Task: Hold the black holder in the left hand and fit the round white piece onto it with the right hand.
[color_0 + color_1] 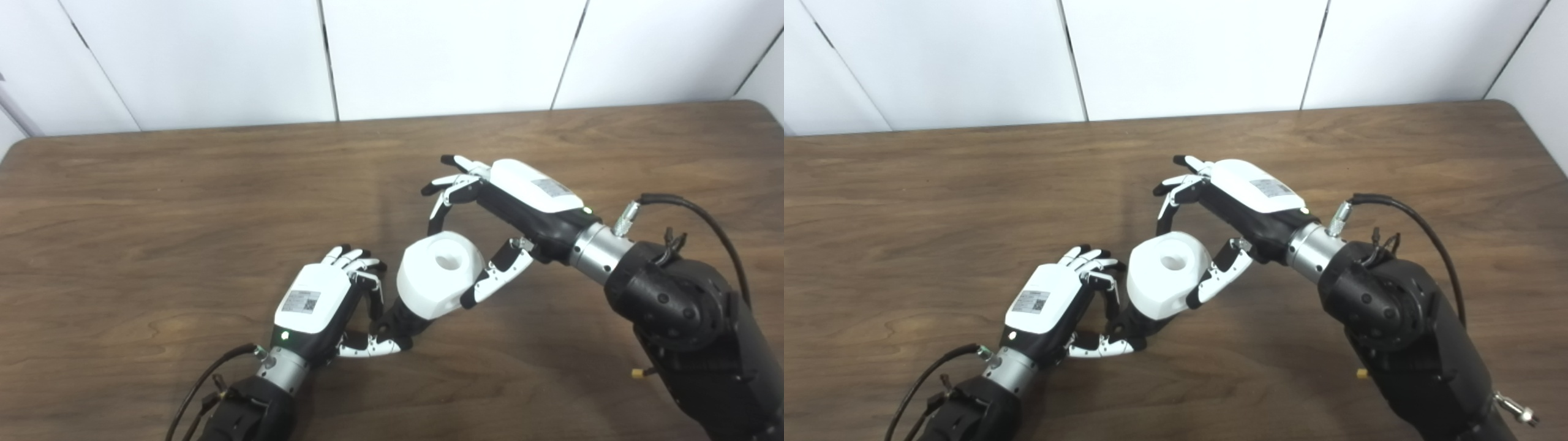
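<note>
The round white piece (438, 275), with a hole in its top face, is held tilted above the black holder (403, 323), of which only the lower end shows beneath it. My left hand (318, 300) is shut on the black holder, fingers and thumb wrapped around its base, low over the table. My right hand (520, 196) comes in from the right and holds the white piece: its thumb presses the piece's lower right side and a finger touches its upper left rim, while the other fingers stay spread above. The same scene shows in the right eye view, with the white piece (1167, 275).
The brown wooden table (184, 202) stretches all around the hands. A white panelled wall (429, 55) runs behind its far edge. The right arm's black cable (704, 214) loops above its forearm.
</note>
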`<action>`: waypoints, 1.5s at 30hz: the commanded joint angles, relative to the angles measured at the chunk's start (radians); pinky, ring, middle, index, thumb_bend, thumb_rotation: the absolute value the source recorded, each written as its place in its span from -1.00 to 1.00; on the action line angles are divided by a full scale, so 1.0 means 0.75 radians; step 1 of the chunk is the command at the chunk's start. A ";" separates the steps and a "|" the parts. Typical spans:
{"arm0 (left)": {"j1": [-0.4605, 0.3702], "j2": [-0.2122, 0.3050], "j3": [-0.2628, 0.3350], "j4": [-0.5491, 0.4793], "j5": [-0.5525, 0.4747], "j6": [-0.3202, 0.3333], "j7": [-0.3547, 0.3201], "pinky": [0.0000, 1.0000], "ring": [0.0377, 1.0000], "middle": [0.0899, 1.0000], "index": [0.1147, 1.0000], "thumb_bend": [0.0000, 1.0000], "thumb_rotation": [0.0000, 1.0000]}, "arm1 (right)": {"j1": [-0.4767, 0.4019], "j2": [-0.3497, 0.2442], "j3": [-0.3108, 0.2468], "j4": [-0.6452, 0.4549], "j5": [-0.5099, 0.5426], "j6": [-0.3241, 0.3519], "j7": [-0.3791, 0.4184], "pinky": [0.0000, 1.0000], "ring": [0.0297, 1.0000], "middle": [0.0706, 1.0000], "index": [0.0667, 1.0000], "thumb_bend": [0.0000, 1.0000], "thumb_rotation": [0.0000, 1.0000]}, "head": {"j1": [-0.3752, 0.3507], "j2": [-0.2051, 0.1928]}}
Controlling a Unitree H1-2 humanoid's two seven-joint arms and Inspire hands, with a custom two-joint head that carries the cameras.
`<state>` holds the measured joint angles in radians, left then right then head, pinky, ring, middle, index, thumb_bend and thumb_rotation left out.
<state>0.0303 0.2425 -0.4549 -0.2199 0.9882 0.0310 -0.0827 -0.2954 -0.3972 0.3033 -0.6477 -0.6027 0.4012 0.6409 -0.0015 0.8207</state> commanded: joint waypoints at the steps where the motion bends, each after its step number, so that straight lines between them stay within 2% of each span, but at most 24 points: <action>1: 0.016 0.001 -0.040 0.083 0.066 0.028 -0.057 0.90 0.76 0.55 -0.16 0.04 -0.89 | -0.055 0.006 -0.012 -0.045 0.006 -0.048 -0.021 0.98 1.00 0.67 -0.11 0.05 -0.73 | 0.002 -0.002; 6: 0.013 -0.003 -0.050 0.084 0.084 0.042 -0.058 0.88 0.74 0.54 -0.16 0.04 -0.89 | -0.054 0.024 0.000 -0.039 0.002 -0.048 -0.017 0.93 1.00 0.66 -0.11 0.05 -0.73 | 0.005 -0.003; 11: 0.012 -0.011 -0.052 0.082 0.093 0.051 -0.057 0.88 0.73 0.54 -0.16 0.04 -0.89 | -0.054 0.042 0.014 -0.034 -0.001 -0.036 -0.007 0.97 1.00 0.67 -0.11 0.05 -0.73 | 0.004 0.000; 30: 0.009 -0.019 -0.060 0.067 0.095 0.063 -0.051 0.88 0.74 0.54 -0.16 0.04 -0.90 | -0.020 0.019 0.061 0.027 -0.076 -0.154 -0.005 1.00 1.00 0.65 -0.11 0.05 -0.74 | 0.009 0.010; 39: 0.013 -0.017 -0.058 0.055 0.083 0.065 -0.051 0.88 0.74 0.54 -0.16 0.04 -0.90 | -0.020 0.006 0.055 0.047 -0.088 -0.193 0.004 0.79 1.00 0.67 -0.11 0.05 -0.74 | -0.001 0.011; 45: 0.013 -0.015 -0.058 0.050 0.080 0.065 -0.055 0.89 0.74 0.54 -0.16 0.04 -0.90 | -0.023 0.003 0.053 0.059 -0.110 -0.239 -0.006 0.73 1.00 0.66 -0.11 0.05 -0.74 | -0.009 0.011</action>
<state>0.0219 0.2232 -0.4756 -0.2150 1.0065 0.0639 -0.0768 -0.2853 -0.3852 0.3553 -0.6073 -0.6702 0.2548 0.6555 -0.0077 0.8283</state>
